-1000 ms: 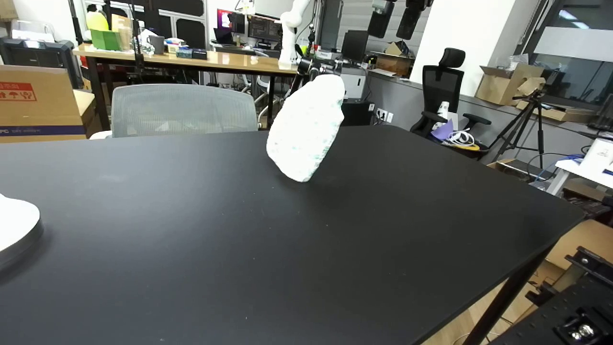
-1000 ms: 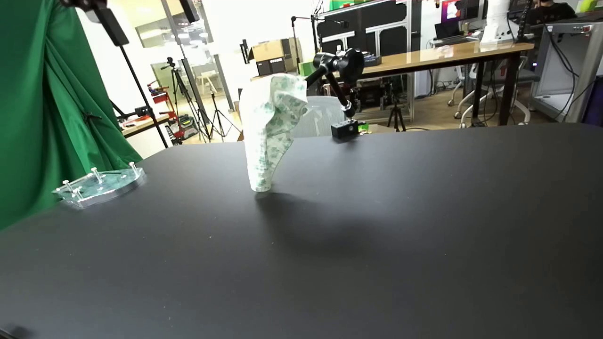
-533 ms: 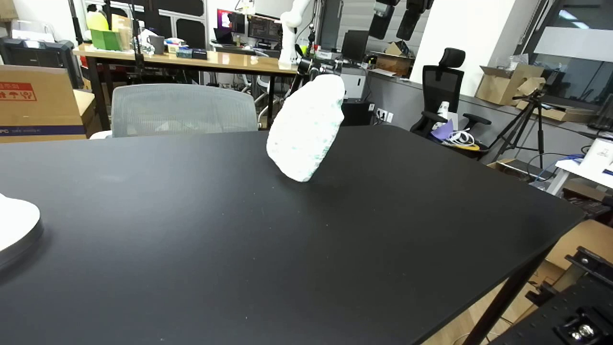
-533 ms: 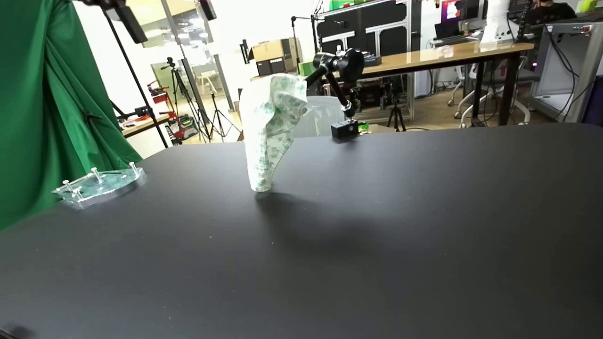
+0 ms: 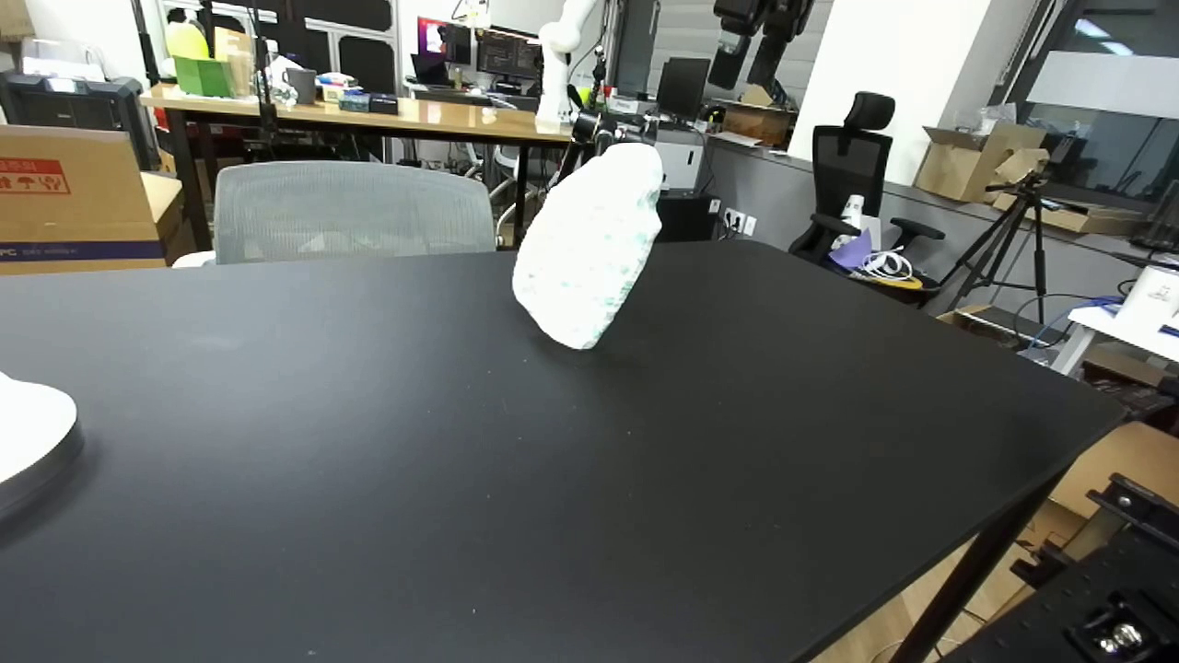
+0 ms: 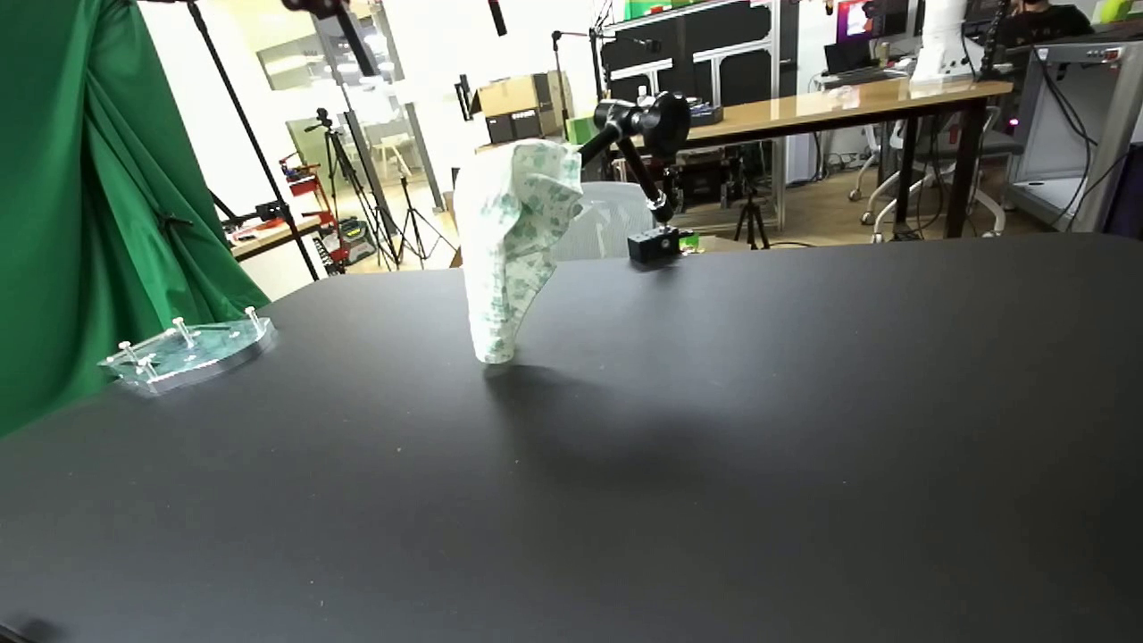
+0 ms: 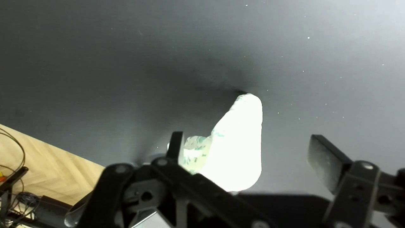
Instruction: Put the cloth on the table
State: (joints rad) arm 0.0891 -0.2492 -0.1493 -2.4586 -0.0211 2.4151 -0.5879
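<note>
Can see a soft white cloth with a pale green leafy print (image 6: 513, 241) slung over a black jointed support arm (image 6: 661, 129), dangling in a long fold over a smooth black desk (image 6: 759, 446). Not yet laid down; cannot tell whether touching at the lower tip. Hung there, probably, to start raised, offering a top fold from above. See the black two-jawed hand (image 7: 249, 152), spread wide and pinching nothing; framing the cloth in the wrist view, yet higher and apart in both exterior views. Likely held so to straddle the fold before closing.

Must reckon with the support arm, partly covered by the cloth and set on a small black block foot (image 6: 654, 245) at the desk's far edge: with too deep a reach, likely to get bumped; with a hasty sideways pull, likely to snag the fabric. Better to lift the cloth fully off before lowering. Keep away, too, from a thick clear acrylic plate with upright pale bolts (image 6: 201, 348), lying well apart on the desk. Notice also a grey mesh-backed chair (image 5: 355, 212) behind, and, cut off at the side of an exterior view, a white round-edged object (image 5: 32, 433), too glaring to name.
</note>
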